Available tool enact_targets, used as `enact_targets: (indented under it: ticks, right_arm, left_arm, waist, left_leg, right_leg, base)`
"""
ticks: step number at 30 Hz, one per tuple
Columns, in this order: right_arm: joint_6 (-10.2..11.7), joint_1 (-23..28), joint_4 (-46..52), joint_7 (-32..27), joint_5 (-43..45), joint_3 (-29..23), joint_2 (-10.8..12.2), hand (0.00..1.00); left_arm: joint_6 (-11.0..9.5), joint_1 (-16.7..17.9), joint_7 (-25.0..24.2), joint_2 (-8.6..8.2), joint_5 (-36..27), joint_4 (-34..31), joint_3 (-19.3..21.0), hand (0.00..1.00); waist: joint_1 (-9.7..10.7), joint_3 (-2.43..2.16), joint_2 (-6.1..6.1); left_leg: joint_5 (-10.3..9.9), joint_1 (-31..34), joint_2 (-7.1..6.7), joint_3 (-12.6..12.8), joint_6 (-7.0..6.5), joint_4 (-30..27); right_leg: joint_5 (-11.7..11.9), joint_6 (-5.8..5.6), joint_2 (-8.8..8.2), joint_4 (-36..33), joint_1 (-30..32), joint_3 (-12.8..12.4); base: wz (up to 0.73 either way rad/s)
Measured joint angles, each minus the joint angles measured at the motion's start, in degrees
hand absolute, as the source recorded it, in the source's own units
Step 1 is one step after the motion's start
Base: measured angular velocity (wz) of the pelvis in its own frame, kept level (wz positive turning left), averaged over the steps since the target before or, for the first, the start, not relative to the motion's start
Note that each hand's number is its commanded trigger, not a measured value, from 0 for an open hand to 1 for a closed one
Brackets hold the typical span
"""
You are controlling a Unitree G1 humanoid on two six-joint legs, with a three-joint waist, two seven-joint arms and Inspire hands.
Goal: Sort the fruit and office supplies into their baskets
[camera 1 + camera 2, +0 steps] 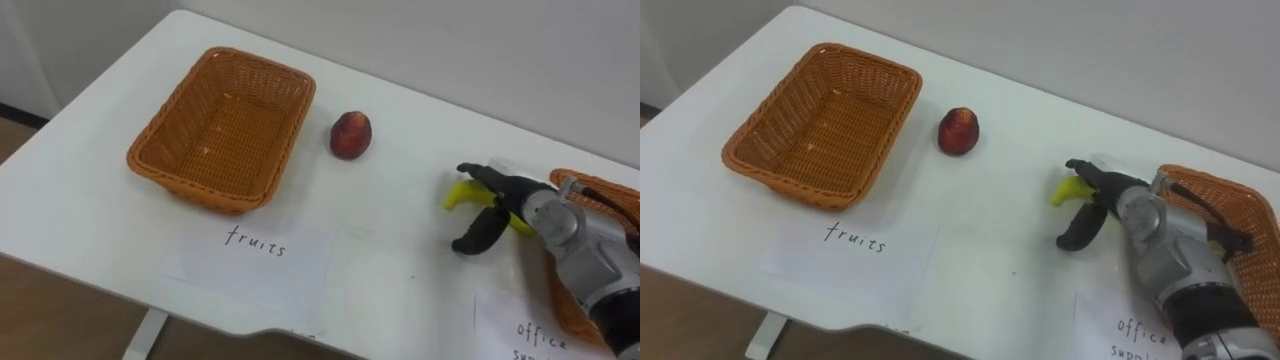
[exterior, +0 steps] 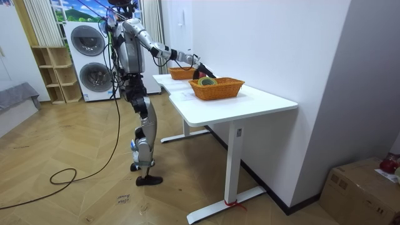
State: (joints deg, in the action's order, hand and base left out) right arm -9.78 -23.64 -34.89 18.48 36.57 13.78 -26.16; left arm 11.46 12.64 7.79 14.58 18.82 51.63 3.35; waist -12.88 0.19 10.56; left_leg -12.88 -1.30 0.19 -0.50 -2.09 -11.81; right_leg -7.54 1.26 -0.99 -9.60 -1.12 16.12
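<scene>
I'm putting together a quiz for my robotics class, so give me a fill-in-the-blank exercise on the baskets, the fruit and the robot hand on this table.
1. The wicker basket on the robot's left holds ____.
2. The red fruit lies on the table, just to the robot's ____ of that basket.
3. The right robot hand is at a banana whose colour is ____.

Missing words: nothing; right; yellow.

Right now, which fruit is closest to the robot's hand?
The yellow banana, right between the right hand's fingers and thumb. The red fruit sits apart, nearer the fruits basket.
</scene>
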Motion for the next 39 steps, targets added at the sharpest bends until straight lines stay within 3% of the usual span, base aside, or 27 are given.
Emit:
enact_targets:
  ticks: [6, 7, 8, 17, 23, 29, 39]
  right_arm:
    - [-0.3, 0.0, -0.2, 0.0, 0.0, 0.0, 0.0, 0.0]
    - [-0.3, 0.0, -0.2, 0.0, 0.0, 0.0, 0.0, 0.08]
    - [-0.3, 0.0, -0.2, 0.0, 0.0, 0.0, -0.1, 1.0]
    - [-0.4, 0.0, -0.3, 0.9, 1.6, 0.0, -0.2, 1.0]
    - [-2.7, 0.1, -0.5, 1.3, 8.8, 0.1, -0.8, 1.0]
    - [-2.8, 0.0, -0.1, 1.6, 9.1, 0.1, -1.1, 1.0]
    - [-2.9, -0.1, 0.2, 1.7, 9.3, 0.1, -1.1, 1.0]
  left_arm:
    - [0.0, -0.2, 0.0, 0.0, 1.0, 0.0, 0.2, 0.0]
    - [0.0, -0.2, 0.0, 0.0, 1.0, 0.0, 0.4, 0.0]
    - [0.0, -0.2, 0.0, 0.0, 1.0, 0.0, 0.4, 0.0]
    - [0.1, -0.1, 0.2, -0.03, 1.1, 0.0, 0.9, 0.0]
    - [0.2, 0.0, 0.0, -0.05, 1.1, -0.8, 0.9, 0.0]
    - [-0.1, -0.1, 0.0, -0.06, 0.9, -0.9, 1.0, 0.0]
    - [-0.4, -1.2, 0.3, -0.33, 0.9, -0.7, 1.0, 0.0]
  waist:
    - [0.0, -0.07, -0.05]
    - [0.0, -0.07, -0.06]
    - [0.0, -0.06, -0.06]
    - [0.1, 0.03, -0.19]
    - [0.2, 0.15, -0.34]
    - [0.1, -0.18, 0.15]
    - [0.0, 0.29, 0.19]
  left_leg:
    - [0.0, -0.3, -0.01, 0.0, -0.02, 0.0]
    - [0.0, -0.3, -0.01, 0.0, -0.02, 0.0]
    - [0.0, -0.3, -0.01, 0.0, -0.02, 0.0]
    - [0.0, -0.2, -0.02, -0.3, -0.02, 0.2]
    - [0.0, 0.3, 0.05, 0.2, -0.01, 0.2]
    - [0.1, 0.7, 0.05, 0.3, 0.01, 0.1]
    - [0.1, 0.8, 0.14, 1.0, -0.01, 0.3]
  right_leg:
    - [0.0, 0.0, -0.04, 0.0, -0.1, 0.3]
    - [0.0, 0.0, -0.04, 0.0, -0.1, 0.3]
    - [0.0, 0.0, -0.04, 0.0, -0.1, 0.3]
    - [0.0, 0.0, -0.07, 0.0, -0.4, 1.1]
    - [0.0, 0.0, -0.02, 0.0, 0.3, 0.9]
    - [0.0, 0.0, 0.03, 0.0, 0.9, -0.3]
    - [0.0, 0.0, 0.15, -0.1, 1.4, -1.1]
  base:
    - [0.01]
    - [0.0]
    - [0.0]
    - [0.01]
    - [-0.03]
    - [-0.04]
    - [-0.03]
